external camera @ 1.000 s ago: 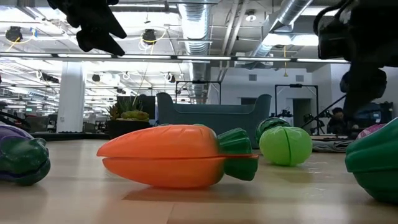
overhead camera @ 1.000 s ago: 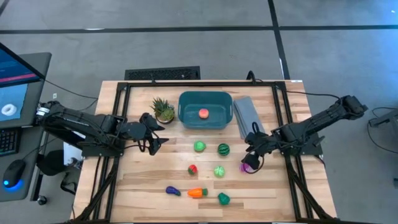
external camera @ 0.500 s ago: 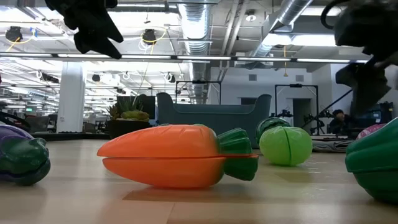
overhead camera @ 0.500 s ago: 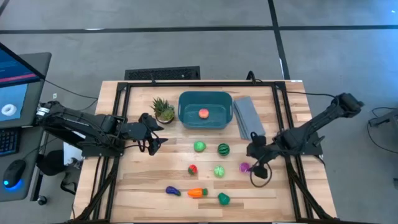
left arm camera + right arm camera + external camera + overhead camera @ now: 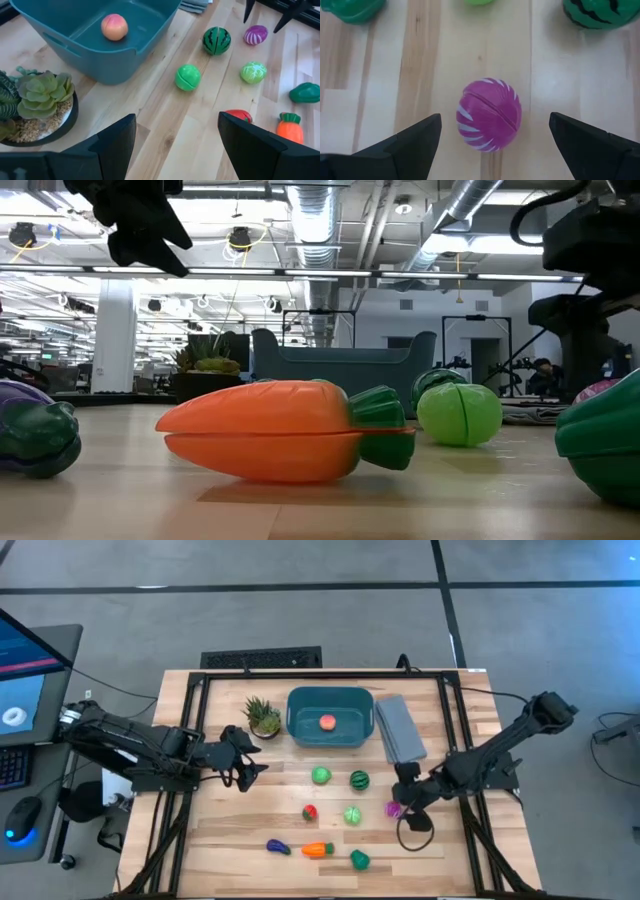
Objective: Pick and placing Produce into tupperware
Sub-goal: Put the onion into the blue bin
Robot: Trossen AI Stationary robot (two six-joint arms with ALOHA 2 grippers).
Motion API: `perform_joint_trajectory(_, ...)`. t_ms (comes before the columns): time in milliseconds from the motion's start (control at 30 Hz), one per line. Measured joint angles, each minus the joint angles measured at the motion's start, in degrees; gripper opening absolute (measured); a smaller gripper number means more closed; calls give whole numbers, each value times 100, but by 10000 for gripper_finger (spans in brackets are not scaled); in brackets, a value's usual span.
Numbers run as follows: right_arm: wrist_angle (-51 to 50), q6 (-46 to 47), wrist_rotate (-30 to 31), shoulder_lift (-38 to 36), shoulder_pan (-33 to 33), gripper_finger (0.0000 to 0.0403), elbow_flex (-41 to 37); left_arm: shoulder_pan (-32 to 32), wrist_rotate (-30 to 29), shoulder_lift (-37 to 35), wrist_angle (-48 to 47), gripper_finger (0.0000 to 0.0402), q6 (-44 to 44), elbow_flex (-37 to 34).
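The teal tupperware stands at the far middle of the table, with a pink peach inside. More produce lies loose on the wood: a green ball, watermelon, strawberry, pale green ball, eggplant, carrot and a dark green piece. My right gripper is open above the striped magenta piece, one finger on either side and clear of it. My left gripper is open and holds nothing, raised near the potted plant.
A flat grey ribbed slab lies right of the tupperware. The black frame rails run along the table's left and right sides. Bare wood lies between the plant and the loose produce.
My right gripper has moved toward the table's near edge and come lower, rolling at the wrist, and now stands over the magenta piece. The produce has not moved.
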Motion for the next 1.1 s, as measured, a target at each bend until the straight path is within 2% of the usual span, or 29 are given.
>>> perform_joint_trajectory(600, 491, -402, -193, 765, 2, 393, 7, -17, -103, 0, -2, 271, -57, 0)
perform_joint_trajectory(1100, 620, -470, -43, 775, -265, 388, 50, -17, -98, 0, -33, 271, -57, 0)
